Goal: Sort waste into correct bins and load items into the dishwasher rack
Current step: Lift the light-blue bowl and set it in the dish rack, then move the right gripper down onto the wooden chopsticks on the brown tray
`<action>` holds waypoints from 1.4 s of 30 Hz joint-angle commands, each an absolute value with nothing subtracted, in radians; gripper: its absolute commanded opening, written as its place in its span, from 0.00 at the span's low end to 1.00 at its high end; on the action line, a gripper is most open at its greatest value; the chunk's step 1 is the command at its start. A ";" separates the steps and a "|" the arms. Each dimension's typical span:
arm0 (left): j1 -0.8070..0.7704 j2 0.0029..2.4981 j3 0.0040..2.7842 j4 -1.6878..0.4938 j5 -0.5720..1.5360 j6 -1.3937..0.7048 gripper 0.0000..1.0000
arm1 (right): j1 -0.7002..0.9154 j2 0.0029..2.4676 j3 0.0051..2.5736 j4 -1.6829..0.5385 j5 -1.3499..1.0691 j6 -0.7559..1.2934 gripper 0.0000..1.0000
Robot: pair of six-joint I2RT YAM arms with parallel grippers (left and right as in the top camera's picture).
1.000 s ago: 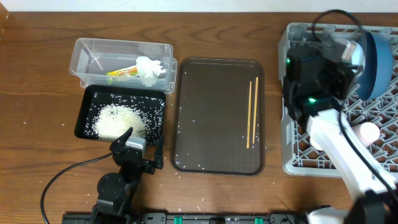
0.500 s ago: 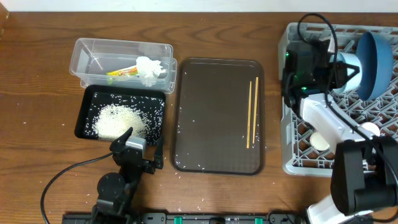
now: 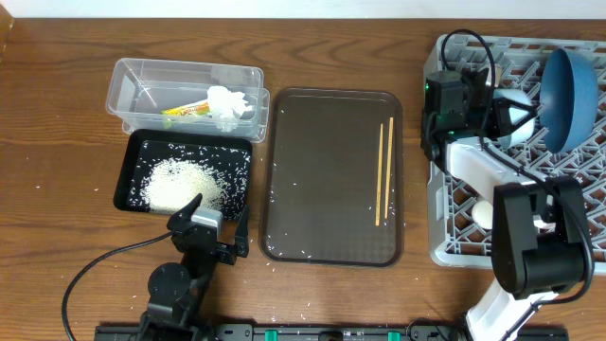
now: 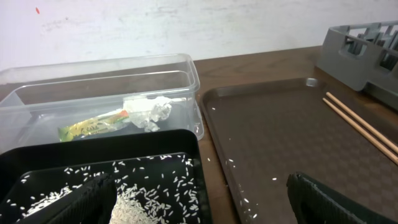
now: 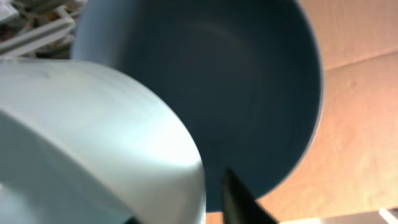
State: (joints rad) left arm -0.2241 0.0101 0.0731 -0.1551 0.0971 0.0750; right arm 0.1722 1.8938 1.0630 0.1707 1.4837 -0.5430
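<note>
My right gripper (image 3: 494, 112) reaches into the grey dishwasher rack (image 3: 445, 223) and is opening to let go of the light blue bowl (image 3: 514, 118), which stands on edge a little left of the upright dark blue dish (image 3: 571, 85). In the right wrist view the bowl (image 5: 93, 124) fills the left, the dish (image 5: 249, 81) stands behind it, and my fingers (image 5: 186, 199) straddle the bowl's wall. A whitish cup (image 3: 483, 214) lies in the rack. The chopsticks (image 3: 383, 170) lie on the brown tray. The clear tub (image 3: 142, 76) holds the wrapper (image 3: 187, 109) and tissue (image 3: 230, 106). The black tray (image 3: 128, 170) holds rice (image 3: 175, 185). My left gripper (image 3: 213, 232) is open and empty.
The brown serving tray (image 3: 322, 180) lies between the bins and the rack, with scattered rice grains. Loose grains also dot the table near the front edge. In the left wrist view the open jaws (image 4: 199, 199) hover over the black tray's corner (image 4: 186, 140). My right arm hides the pink cup.
My right gripper has swung left and lower in the rack, carrying the light blue bowl down and away from the dark blue dish. The left arm has not moved.
</note>
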 commanded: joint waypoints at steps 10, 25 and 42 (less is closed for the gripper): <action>-0.219 0.004 0.048 -0.162 0.086 0.070 0.90 | 0.255 1.686 1.064 0.176 1.302 -0.567 0.82; -0.219 0.004 0.048 -0.162 0.086 0.070 0.90 | 0.310 1.555 1.065 -0.384 0.626 -0.136 0.84; -0.219 0.004 0.048 -0.162 0.086 0.070 0.90 | 0.490 1.668 1.064 -0.582 0.009 0.578 0.51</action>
